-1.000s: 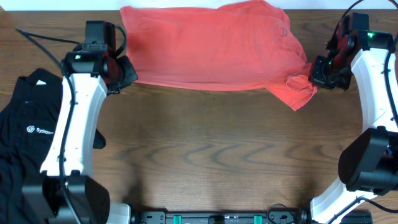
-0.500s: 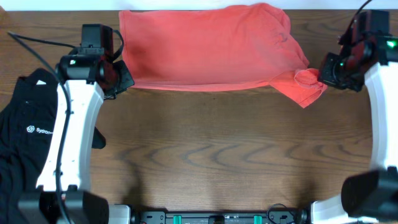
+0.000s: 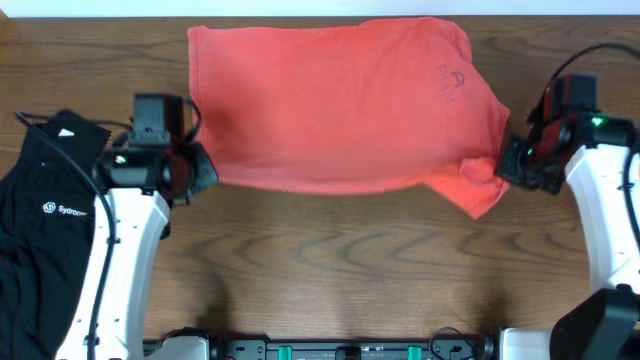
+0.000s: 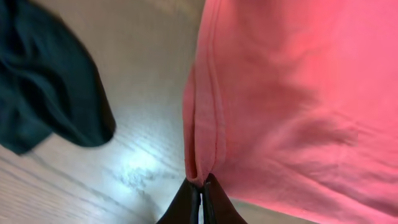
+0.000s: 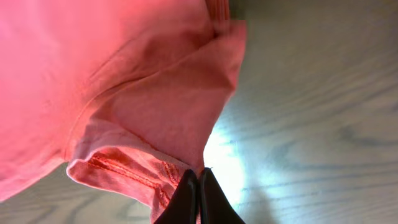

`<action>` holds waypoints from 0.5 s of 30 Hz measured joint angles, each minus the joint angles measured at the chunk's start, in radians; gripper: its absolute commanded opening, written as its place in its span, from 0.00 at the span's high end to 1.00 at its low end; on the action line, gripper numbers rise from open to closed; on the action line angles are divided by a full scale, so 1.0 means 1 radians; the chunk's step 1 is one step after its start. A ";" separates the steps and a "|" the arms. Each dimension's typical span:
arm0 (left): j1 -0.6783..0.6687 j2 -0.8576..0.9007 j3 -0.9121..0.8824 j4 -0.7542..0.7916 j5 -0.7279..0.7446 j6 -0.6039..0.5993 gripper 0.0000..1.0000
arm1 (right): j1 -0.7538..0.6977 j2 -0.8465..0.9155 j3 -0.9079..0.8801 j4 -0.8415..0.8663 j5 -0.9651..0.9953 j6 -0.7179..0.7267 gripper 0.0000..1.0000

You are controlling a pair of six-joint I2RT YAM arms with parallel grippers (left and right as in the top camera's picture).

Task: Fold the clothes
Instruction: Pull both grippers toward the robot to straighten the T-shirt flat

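Note:
The coral-red T-shirt [image 3: 340, 105] lies folded across the far middle of the table, faint print showing near its right end. My left gripper [image 3: 203, 172] is shut on the shirt's lower left corner; in the left wrist view [image 4: 201, 186] the hem fold sits pinched between the tips. My right gripper [image 3: 506, 168] is shut on the shirt's lower right edge beside the sleeve [image 3: 480, 186]; the right wrist view [image 5: 198, 179] shows the seamed cloth [image 5: 137, 124] held at the tips. The black collared shirt [image 3: 40, 230] with a white logo lies at the left edge.
The black shirt also shows in the left wrist view [image 4: 50, 93], lying left of the red shirt. A cable [image 3: 60, 130] runs over it to the left arm. Bare wooden table [image 3: 340, 260] spreads in front of the red shirt.
Both grippers have pulled toward the near side with the shirt's lower edge. The red shirt now reaches further front to back, and its sleeve bunch on the right has moved down.

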 measured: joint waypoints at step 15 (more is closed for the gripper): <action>-0.022 -0.150 -0.304 0.036 0.026 -0.078 0.94 | 0.000 -0.119 -0.286 0.084 -0.010 0.076 0.99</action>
